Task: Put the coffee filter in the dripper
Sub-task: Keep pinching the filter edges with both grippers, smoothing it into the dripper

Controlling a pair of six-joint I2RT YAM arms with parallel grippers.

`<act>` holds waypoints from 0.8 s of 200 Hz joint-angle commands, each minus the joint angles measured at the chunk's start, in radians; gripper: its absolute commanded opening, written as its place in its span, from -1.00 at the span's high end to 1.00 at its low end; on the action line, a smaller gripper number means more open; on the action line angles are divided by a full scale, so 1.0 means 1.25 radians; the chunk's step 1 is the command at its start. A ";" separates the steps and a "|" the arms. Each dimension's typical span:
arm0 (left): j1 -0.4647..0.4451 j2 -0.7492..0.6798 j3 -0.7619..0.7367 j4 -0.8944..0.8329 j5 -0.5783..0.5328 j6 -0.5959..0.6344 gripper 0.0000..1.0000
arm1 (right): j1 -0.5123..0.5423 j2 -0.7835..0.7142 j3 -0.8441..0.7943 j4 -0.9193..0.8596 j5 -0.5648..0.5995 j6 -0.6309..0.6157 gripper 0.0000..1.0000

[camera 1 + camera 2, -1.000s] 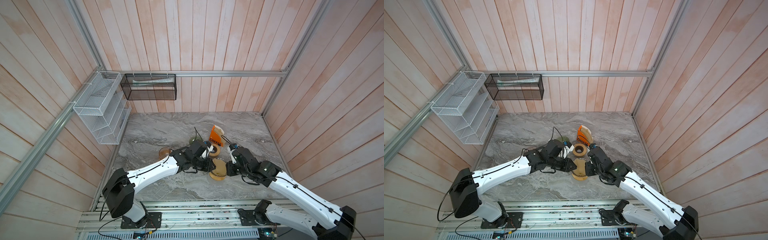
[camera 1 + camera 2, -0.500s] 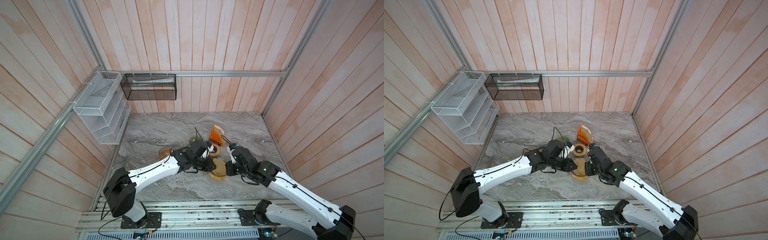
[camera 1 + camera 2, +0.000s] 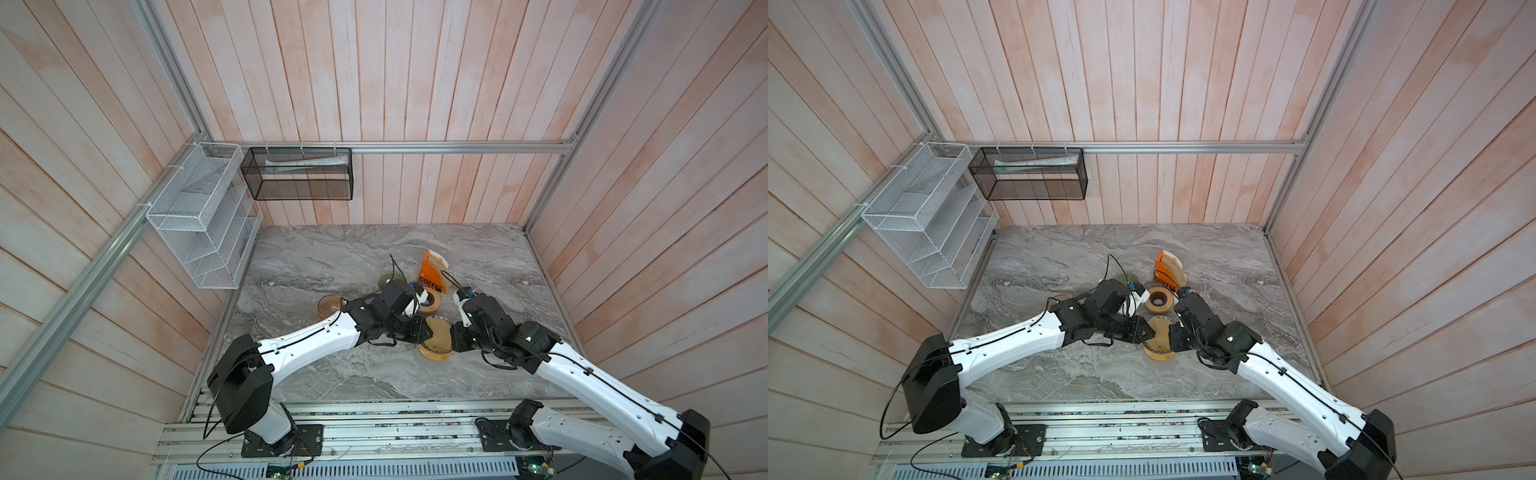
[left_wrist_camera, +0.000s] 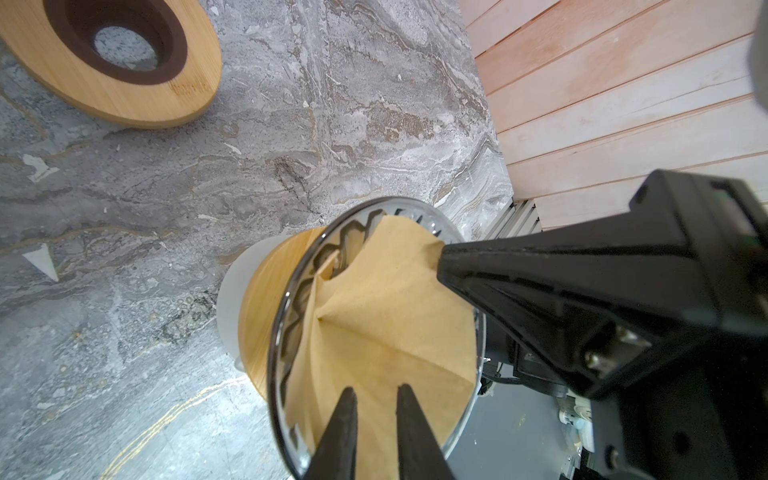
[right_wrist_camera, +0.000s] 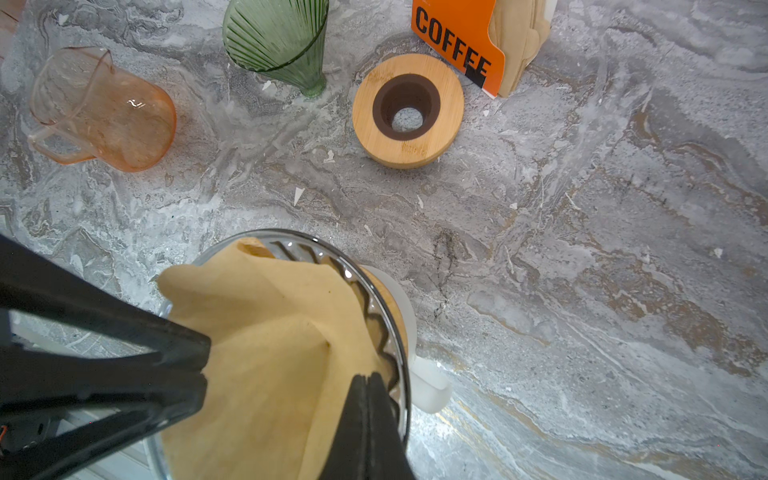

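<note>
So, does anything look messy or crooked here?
Yes. The paper filter sits crooked in the glass dripper, bunched to one side with ribs bare. The green glass cone stands upright beside the empty wooden ring. Small white scraps dot the marble.

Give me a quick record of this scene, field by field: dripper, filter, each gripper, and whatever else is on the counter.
dripper: ribbed clear glass, bamboo collar, on a white base
coffee filter: brown paper cone, partly seated in the dripper, one edge raised
left gripper: narrowly open, tips over the filter paper
right gripper: shut, apparently on the filter's raised edge
nearby: bamboo ring, green ribbed glass, pink glass pitcher, orange COFFEE filter box
surface: grey marble counter
</note>
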 commanded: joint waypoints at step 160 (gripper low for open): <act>-0.002 -0.002 0.013 -0.005 0.000 0.005 0.57 | 0.005 -0.002 0.020 -0.022 0.005 0.001 1.00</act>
